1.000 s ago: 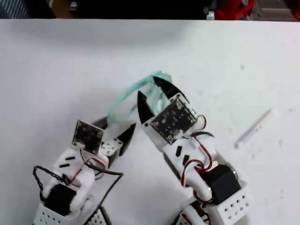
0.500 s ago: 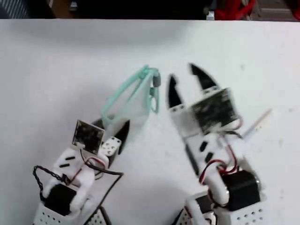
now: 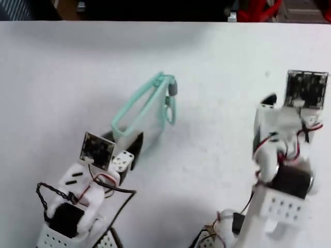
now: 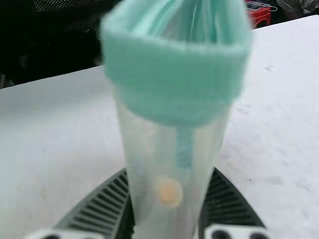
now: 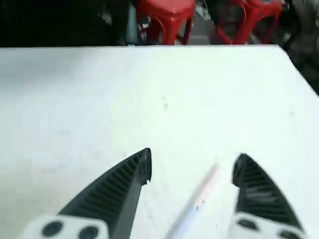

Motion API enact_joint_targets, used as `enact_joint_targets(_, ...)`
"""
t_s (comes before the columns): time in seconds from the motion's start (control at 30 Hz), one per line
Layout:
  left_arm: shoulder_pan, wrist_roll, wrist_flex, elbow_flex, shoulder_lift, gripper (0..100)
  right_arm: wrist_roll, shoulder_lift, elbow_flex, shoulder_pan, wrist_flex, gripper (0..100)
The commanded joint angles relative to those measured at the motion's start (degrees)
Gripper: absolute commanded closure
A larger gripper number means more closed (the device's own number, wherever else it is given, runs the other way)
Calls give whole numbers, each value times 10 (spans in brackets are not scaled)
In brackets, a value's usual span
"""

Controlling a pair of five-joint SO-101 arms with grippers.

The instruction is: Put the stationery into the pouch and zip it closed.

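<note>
White table (image 3: 62, 62), red stools (image 5: 167, 17) behind. The pouch (image 3: 147, 111) was clear, mint-trimmed, gaping; left gripper (image 4: 169, 174) clenched it, right gripper (image 5: 194, 155) spread above a pen (image 5: 197, 201).

You have a white table (image 3: 67, 62) spanning the high view, lightly speckled toward the right side. A mint-trimmed clear pouch (image 3: 146, 111) stands on edge on it just left of centre. In the right wrist view, a pale pen (image 5: 197, 204) lies flat on the tabletop at lower centre.
</note>
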Motion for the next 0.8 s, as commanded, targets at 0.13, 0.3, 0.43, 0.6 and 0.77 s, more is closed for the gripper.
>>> enact_joint_targets(0.13, -1, -7, -18, -4, -7, 850, -69, 219, -8, 102, -56, 648)
enact_joint_targets(0.3, 0, -28, -18, -3, -7, 853, -82, 329, -8, 132, -111, 648)
enact_joint_targets(0.43, 0, -29, -18, -3, -7, 853, -79, 385, -8, 141, -163, 648)
enact_joint_targets(0.6, 0, -29, -18, -3, -7, 853, -84, 460, -50, 138, -188, 648)
enact_joint_targets(0.77, 0, -30, -18, -3, -7, 853, -85, 571, -166, 138, -109, 648)
